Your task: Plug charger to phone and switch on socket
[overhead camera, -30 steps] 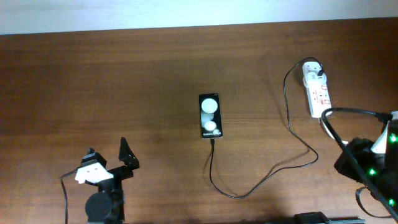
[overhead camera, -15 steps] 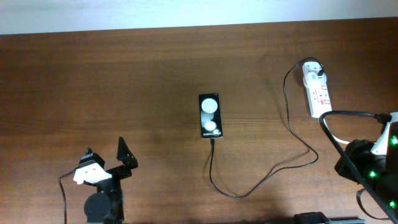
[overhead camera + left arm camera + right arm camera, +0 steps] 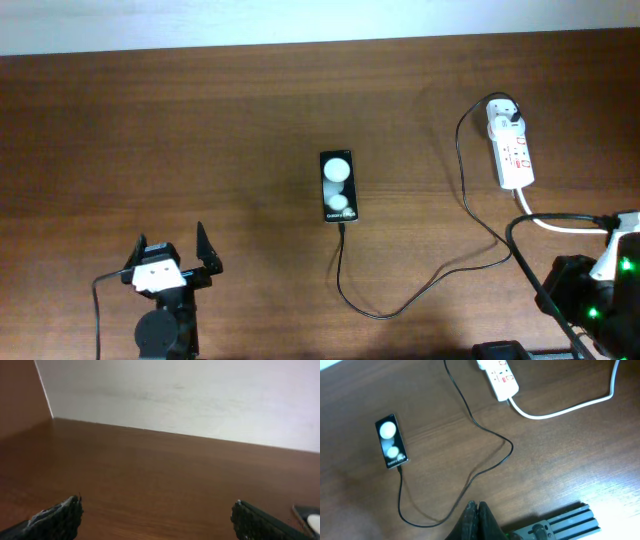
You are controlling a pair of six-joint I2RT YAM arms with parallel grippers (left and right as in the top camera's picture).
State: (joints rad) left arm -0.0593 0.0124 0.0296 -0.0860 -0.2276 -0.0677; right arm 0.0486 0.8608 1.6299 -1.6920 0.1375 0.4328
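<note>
1. Small flat glossy black phone (image 3: pixel 338 187): centre of brown wooden table (image 3: pixel 200 120).
2. Long thin black charger cable (image 3: pixel 466 195): tip meets the phone's near end.
3. White elongated socket strip (image 3: pixel 512 155): far right.
4. Left gripper (image 3: pixel 171 245): fingers apart.
5. Right gripper (image 3: pixel 476 510): fingers together, empty.

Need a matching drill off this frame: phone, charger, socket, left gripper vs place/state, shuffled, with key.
Column 1
1. phone
2. charger
3. socket
4. left gripper

Column 2
A. white, on the right side of the table
B. open, fingers wide apart, holding nothing
C. black, winding from the right side to the middle
D. lying flat in the middle, two white spots showing

Pairs: 1-D, 2-C, 3-A, 4-B
</note>
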